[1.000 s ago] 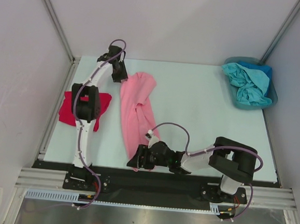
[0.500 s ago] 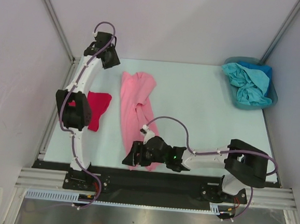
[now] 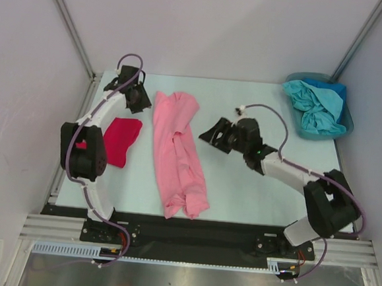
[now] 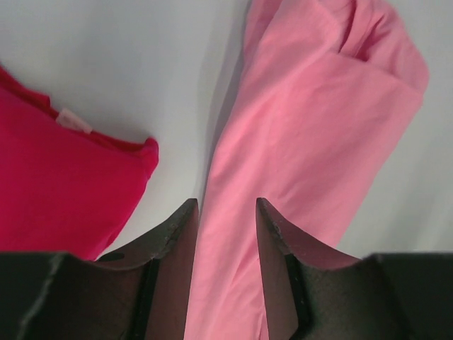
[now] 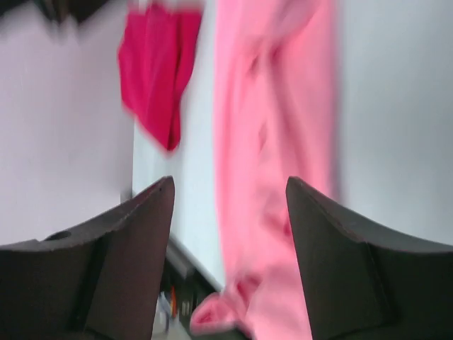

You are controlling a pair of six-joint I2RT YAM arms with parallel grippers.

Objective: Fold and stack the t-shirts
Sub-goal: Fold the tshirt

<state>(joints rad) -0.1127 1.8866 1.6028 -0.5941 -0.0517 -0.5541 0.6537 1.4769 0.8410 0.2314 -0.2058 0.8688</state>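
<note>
With the pink shirt a long strip on the bench, left gripper and right gripper hover open and empty flanking its far half, likely to fold it crosswise.

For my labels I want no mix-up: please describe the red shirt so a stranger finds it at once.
Look at the left side of the pale table. Between the left arm and the long pink shirt lies the red shirt, a small bundle. It alone is deep red; its neighbour is pale pink and stretched out.
</note>
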